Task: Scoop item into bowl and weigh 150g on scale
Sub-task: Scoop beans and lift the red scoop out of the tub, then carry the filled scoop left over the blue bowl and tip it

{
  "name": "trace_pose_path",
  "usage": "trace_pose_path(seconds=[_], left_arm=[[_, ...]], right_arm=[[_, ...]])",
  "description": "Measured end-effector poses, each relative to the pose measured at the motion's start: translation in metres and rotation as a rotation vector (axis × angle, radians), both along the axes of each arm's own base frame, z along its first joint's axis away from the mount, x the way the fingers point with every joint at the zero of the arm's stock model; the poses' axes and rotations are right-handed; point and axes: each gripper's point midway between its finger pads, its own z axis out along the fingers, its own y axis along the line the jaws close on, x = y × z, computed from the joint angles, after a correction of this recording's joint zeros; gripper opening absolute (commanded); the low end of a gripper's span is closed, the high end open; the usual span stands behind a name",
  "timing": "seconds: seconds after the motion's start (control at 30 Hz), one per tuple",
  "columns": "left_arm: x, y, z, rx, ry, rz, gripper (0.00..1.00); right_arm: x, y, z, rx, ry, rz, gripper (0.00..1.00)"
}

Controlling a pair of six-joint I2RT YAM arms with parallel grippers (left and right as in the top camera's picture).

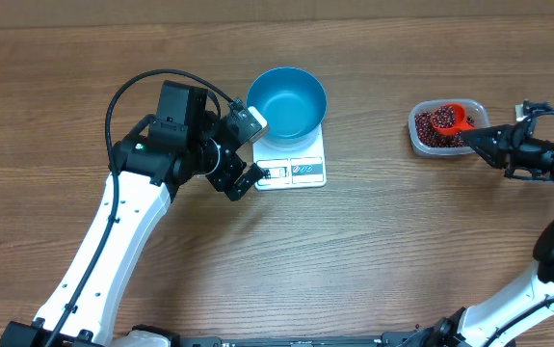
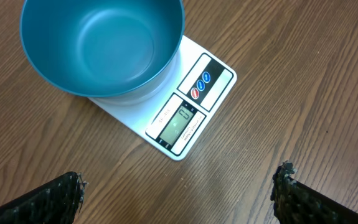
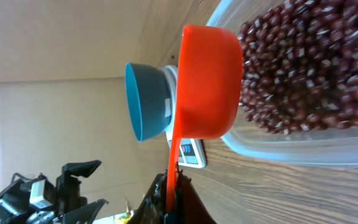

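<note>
Beans (image 1: 429,135), a loose maroon heap, lie in a clear tub (image 1: 416,137) right in front of the right claw (image 1: 477,142). That claw is pinched tight on the thin handle of an orange-red scoop (image 1: 449,119), which sticks straight out past its fingertips. The cup of the scoop is held up above the tub and its beans. From the right wrist camera, the cup (image 3: 210,81) is held level, clear above the heap (image 3: 303,68). It holds beans.

Well beyond the scoop, far from this claw, the blue bowl (image 3: 144,99) stands on the white scale (image 3: 191,154).

The left claw (image 1: 246,154) is spread wide and grips nothing. It hangs just beside the scale (image 1: 296,172), pointing at it. Seen from its own wrist, the two dark fingertips (image 2: 73,190) stand far apart over the wooden table (image 1: 373,251). The scale (image 2: 191,106) lies ahead between them, its display and buttons at the near corner. The bowl (image 2: 104,43) sits on the scale's far end, its bare blue bottom showing. The display is too small to read.
</note>
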Motion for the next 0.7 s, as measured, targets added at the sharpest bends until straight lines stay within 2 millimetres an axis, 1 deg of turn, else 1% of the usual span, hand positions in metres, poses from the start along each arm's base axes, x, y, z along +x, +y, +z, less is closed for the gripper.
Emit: trace_pose_path(seconds=[0.07, 0.2, 0.5, 0.7], left_arm=[[0.0, 0.0, 0.0, 0.0, 0.0, 0.0, 1.0], [0.0, 0.0, 0.0, 0.0, 0.0, 0.0, 1.0], [0.0, 0.0, 0.0, 0.0, 0.0, 0.0, 1.0], [0.0, 0.0, 0.0, 0.0, 0.0, 0.0, 1.0]], right_arm=[[-0.001, 0.007, 0.003, 0.018, -0.002, 0.016, 0.04], [0.002, 0.029, 0.01, 0.049, -0.027, 0.067, 0.04], [0.007, 0.091, 0.022, 0.115, -0.066, 0.211, 0.04], [0.005, 0.125, 0.033, 0.168, -0.072, 0.284, 0.04]])
